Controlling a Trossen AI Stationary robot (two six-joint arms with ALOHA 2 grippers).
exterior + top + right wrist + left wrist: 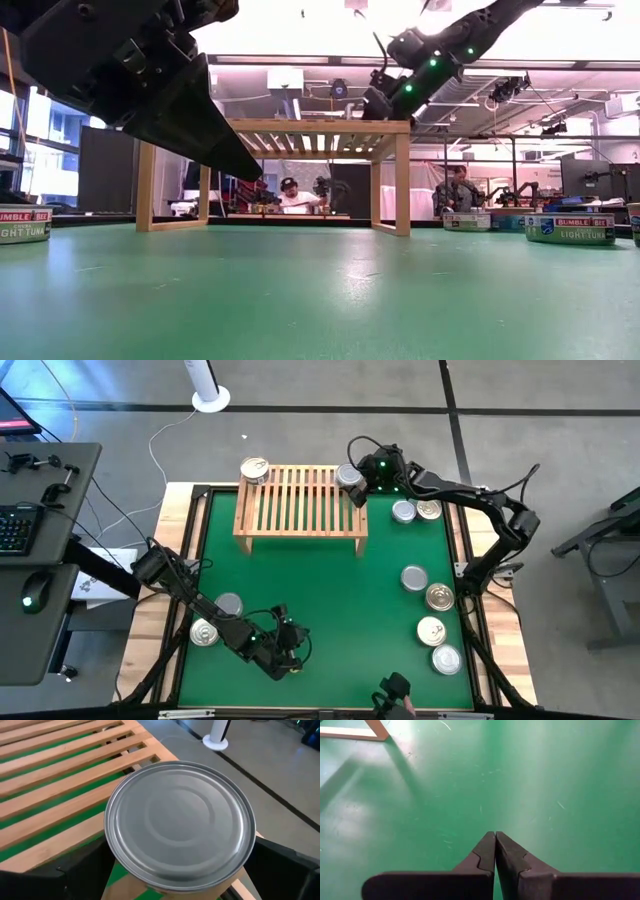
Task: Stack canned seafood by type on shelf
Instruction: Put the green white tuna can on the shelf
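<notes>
The right gripper point(352, 484) has its dark fingers open on either side of a silver-grey tuna tin point(180, 825), a short round can whose smooth lid is stamped with faint concentric rings, resting at the right end of the shelf point(300, 510), a low light-wood rack with a slatted top through which the green mat point(330, 600) shows. A gold-toned tin point(255, 469) with a pull tab sits on the shelf's far left corner, and more shiny round tins lie loose on the matte, lightly scuffed mat along the worktop's right side and near the left arm. The left gripper point(495, 851) hovers low over bare mat at the near edge, its wedge-shaped black fingers pressed together on nothing.
</notes>
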